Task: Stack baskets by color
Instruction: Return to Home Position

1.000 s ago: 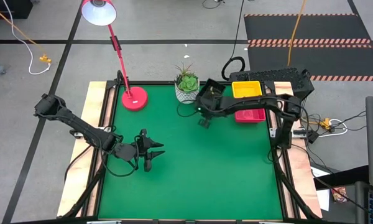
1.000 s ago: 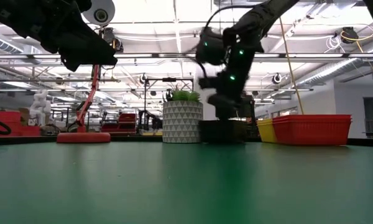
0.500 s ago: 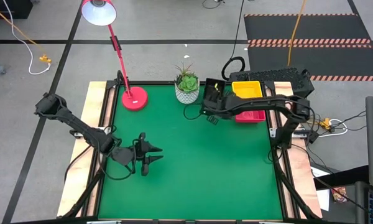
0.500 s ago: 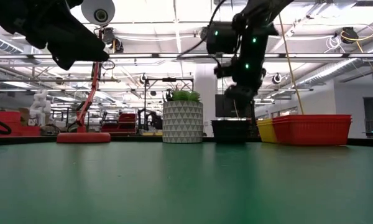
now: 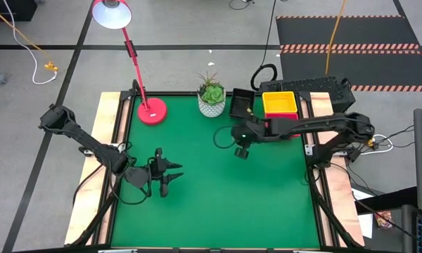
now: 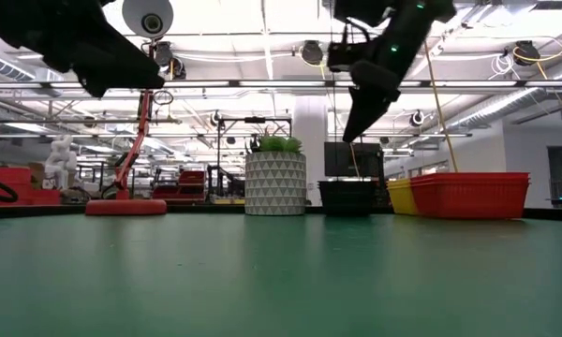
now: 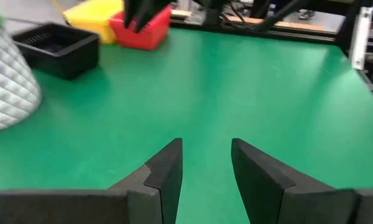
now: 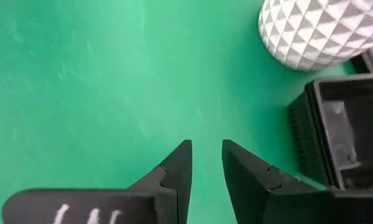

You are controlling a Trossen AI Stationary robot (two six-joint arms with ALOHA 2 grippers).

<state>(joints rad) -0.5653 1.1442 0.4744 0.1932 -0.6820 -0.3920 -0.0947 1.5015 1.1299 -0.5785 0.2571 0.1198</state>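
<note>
A black basket (image 5: 240,102) stands on its base at the table's far edge, beside a yellow basket (image 5: 279,102) and a red basket (image 5: 287,131) on its right. In the low view they stand in a row: black basket (image 6: 347,197), yellow basket (image 6: 400,195), red basket (image 6: 470,194). My right gripper (image 5: 241,151) hangs above the mat on the near side of the black basket (image 8: 342,143), slanting down, open by a narrow gap (image 8: 206,165), nothing in it. My left gripper (image 5: 170,176) stays over the near left of the mat, open (image 7: 205,168) with nothing between its fingers.
A white patterned plant pot (image 5: 211,98) stands left of the black basket, and a red lamp base (image 5: 152,112) at the far left, its stem leaning over the far edge. The middle and near parts of the green mat (image 5: 232,204) are free.
My right gripper has risen and drawn back from the black basket toward the table's near edge, tipping less steeply. The black basket stays on the mat at the far edge.
</note>
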